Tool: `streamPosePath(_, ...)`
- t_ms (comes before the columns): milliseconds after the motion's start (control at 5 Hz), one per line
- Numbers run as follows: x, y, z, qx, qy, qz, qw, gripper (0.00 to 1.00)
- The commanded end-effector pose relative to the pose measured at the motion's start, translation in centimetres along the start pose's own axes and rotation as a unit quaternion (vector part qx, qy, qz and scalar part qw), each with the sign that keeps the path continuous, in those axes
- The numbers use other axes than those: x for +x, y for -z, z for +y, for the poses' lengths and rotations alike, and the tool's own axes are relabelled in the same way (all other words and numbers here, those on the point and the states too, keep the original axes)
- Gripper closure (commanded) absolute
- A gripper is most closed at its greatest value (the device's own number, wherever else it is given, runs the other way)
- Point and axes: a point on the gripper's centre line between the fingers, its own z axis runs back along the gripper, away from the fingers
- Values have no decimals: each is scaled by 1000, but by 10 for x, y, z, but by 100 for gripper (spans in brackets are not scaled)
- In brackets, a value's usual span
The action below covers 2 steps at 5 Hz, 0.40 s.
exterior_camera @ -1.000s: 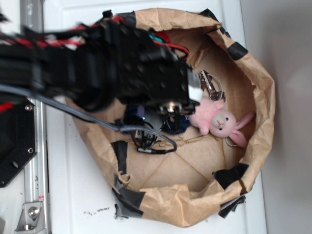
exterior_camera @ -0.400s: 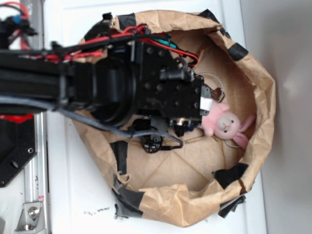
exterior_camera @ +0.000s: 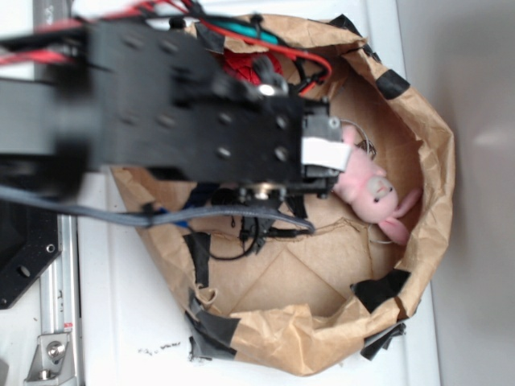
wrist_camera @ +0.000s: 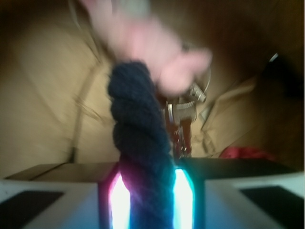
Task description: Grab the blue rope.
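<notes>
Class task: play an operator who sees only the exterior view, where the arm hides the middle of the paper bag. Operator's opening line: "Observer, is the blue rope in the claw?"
Observer: Yes. The wrist view shows the blue rope clamped between the two fingers of the claw.
Operator: Which way does it point?
Observer: It sticks forward from the claw, its free end towards the pink bunny.
Operator: Anything close to the rope?
Observer: A bunch of metal keys lies just beside it.
Operator: And the red thing?
Observer: A red fabric item sits off to the side, apart from the rope.
</notes>
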Motion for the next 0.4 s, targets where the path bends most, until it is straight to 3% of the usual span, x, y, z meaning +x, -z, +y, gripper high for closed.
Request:
streamPosePath(0,6,-48,-11,-108,-129,-27,985,100)
streamPosePath(200,4,-45,-29,-128,-144,-13,981,100)
